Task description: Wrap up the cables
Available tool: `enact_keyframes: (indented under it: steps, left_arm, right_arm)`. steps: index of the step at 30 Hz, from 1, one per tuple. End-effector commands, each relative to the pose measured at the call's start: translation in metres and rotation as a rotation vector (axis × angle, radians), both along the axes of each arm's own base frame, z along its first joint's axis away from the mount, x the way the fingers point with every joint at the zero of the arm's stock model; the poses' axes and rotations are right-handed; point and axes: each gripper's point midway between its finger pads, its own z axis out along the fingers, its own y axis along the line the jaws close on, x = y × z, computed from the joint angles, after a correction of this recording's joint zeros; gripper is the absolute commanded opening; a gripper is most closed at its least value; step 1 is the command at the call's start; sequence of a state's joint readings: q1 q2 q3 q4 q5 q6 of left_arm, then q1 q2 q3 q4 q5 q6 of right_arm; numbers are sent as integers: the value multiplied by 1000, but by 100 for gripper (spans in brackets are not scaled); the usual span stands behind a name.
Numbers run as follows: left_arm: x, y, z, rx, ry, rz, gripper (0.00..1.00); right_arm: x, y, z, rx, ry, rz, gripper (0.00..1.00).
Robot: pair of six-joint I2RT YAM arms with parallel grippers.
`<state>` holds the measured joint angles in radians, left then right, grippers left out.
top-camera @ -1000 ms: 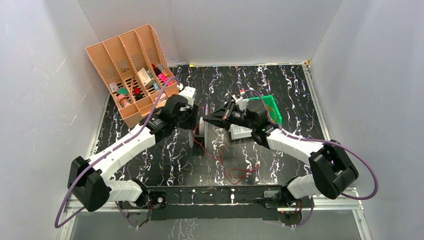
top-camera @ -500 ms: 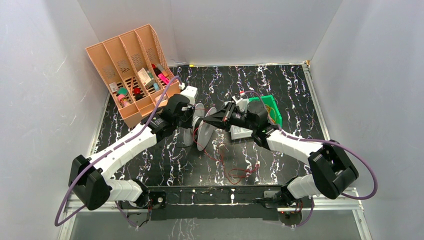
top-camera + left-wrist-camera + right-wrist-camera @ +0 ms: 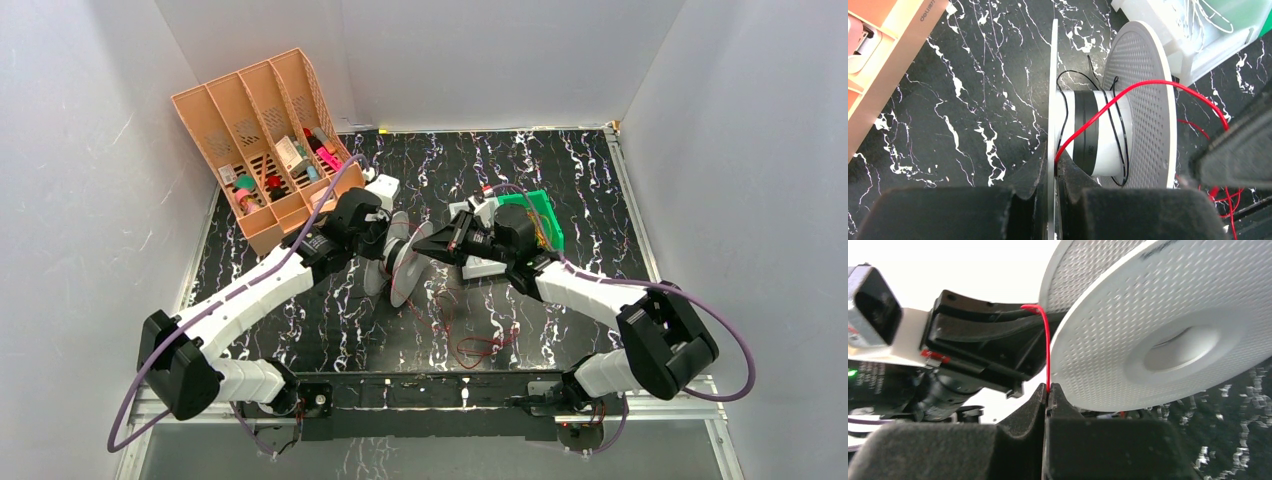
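Note:
A white spool [image 3: 403,262] with two perforated discs stands on edge mid-table. My left gripper [image 3: 1052,167] is shut on the rim of its left disc [image 3: 1053,90]. A thin red cable [image 3: 1128,95] crosses the spool's white and black core [image 3: 1098,132], beside a thin black wire [image 3: 1120,145]. My right gripper [image 3: 1048,389] is shut on the red cable [image 3: 1046,347] just beside the spool's disc [image 3: 1168,325]. The loose rest of the red cable [image 3: 478,345] lies in loops on the table toward the near edge.
An orange divided organiser [image 3: 262,140] with small items stands at the back left. A green tray [image 3: 540,215] and a white box [image 3: 482,265] sit behind the right gripper. The black marbled table [image 3: 580,170] is walled in white on three sides.
The left gripper has closed on the rim of the spool's left disc. The right gripper has shifted slightly down with the red cable. The loose loops have barely moved.

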<state>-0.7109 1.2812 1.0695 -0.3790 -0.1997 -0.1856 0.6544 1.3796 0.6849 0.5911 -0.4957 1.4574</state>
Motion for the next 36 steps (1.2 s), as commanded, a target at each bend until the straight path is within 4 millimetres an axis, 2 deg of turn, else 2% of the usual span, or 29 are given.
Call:
enact_keyframes:
  steps: [1, 8, 15, 20, 29, 36]
  left_arm:
    - [-10, -4, 35, -37, -42, -55, 0]
    - [-32, 0, 44, -32, -17, -118, 0]
    - [-47, 4, 54, -41, -17, -166, 0]
    - [-54, 5, 67, -67, -31, -184, 0]
    - [-64, 8, 98, -113, -70, -210, 0]
    - [-68, 12, 120, -134, -97, -210, 0]
  right_arm:
    - [15, -11, 16, -91, -184, -48, 6]
    - [31, -35, 16, -301, -371, -118, 3]
    - [34, -53, 11, -456, -538, -115, 2]
    - [38, -65, -2, -573, -600, -100, 2]
    - [46, -88, -25, -713, -645, -151, 19]
    - [42, -90, -41, -734, -636, -123, 29]
